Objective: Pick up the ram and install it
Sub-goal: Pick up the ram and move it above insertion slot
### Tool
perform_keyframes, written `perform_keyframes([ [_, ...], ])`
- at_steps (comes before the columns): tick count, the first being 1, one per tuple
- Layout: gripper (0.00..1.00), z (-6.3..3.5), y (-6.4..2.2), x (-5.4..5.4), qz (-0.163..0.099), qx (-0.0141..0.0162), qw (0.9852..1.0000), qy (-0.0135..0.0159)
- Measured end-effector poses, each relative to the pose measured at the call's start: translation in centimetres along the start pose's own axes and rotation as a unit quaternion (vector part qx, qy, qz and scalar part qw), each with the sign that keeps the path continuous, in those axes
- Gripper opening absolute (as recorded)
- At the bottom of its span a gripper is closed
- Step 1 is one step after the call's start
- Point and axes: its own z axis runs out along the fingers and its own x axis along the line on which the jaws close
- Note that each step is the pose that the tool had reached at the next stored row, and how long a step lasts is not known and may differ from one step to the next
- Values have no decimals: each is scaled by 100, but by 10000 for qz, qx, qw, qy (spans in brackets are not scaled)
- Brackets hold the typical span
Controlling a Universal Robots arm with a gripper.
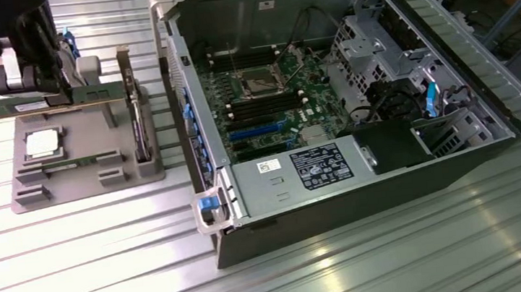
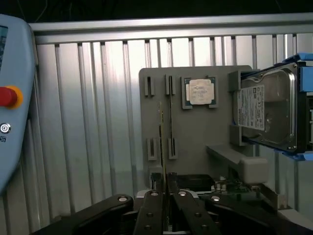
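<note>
In the exterior view, the ram (image 1: 52, 102), a long green stick with a white label, hangs level high above the grey fixture (image 1: 85, 182). My gripper (image 1: 54, 93) is shut on its middle from above. In the wrist view the ram (image 2: 161, 142) appears edge-on as a thin line running out from between my black fingers (image 2: 149, 210); the gripper (image 2: 164, 198) sits over the fixture (image 2: 195, 132). The open computer case (image 1: 275, 188) lies to the exterior view's right. Its motherboard's dark memory slots (image 1: 256, 107) are well away from the ram.
On the fixture rest a square silver processor (image 1: 42, 143) and a second green strip (image 1: 73, 163). A silver hard drive with blue-edged bracket (image 2: 266, 110) stands at its far side. An upright card (image 1: 138, 122) stands on the fixture's edge nearest the case. A teach pendant (image 2: 14, 98) with a red button lies nearby.
</note>
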Motion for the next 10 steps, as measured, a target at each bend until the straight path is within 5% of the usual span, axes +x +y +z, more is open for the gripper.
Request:
perform_keyframes([
  [10, 14, -103, -523, -37, 4, -75, 10000, 6],
])
